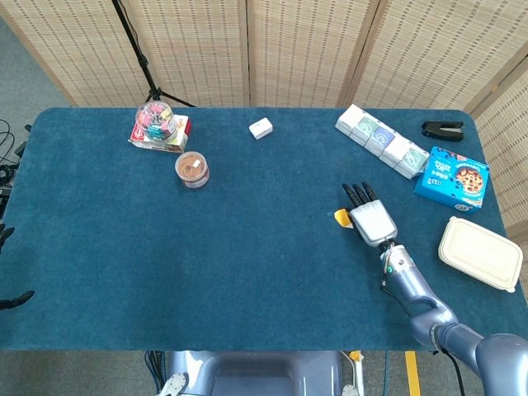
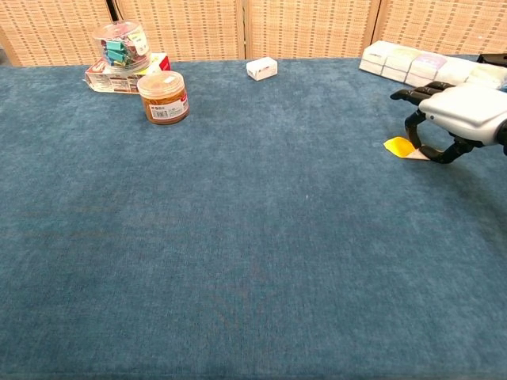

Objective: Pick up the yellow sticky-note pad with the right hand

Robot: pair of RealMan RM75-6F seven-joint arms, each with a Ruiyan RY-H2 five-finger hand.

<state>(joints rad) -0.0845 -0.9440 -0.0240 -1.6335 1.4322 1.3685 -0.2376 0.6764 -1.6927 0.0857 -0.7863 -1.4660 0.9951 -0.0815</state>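
Note:
The yellow sticky-note pad [image 1: 340, 217] [image 2: 398, 146] lies on the blue table toward the right, and only its left corner shows. My right hand [image 1: 370, 220] [image 2: 458, 112] is over its right part, palm down. The dark fingers [image 2: 413, 127] curl down onto the pad from above, and the thumb comes in low from the near side. Together they pinch the pad's right edge while it still rests on the cloth. My left hand's fingers show at the left edge of the head view.
A row of white boxes [image 1: 381, 140] and a blue cookie box [image 1: 451, 178] lie behind the hand. A white lidded container [image 1: 481, 252] sits to its right and a black stapler [image 1: 443, 129] at the back. A brown jar [image 1: 192, 170] and a clip tub [image 1: 156, 120] stand far left, and a small white box [image 1: 261, 128] at the back middle.

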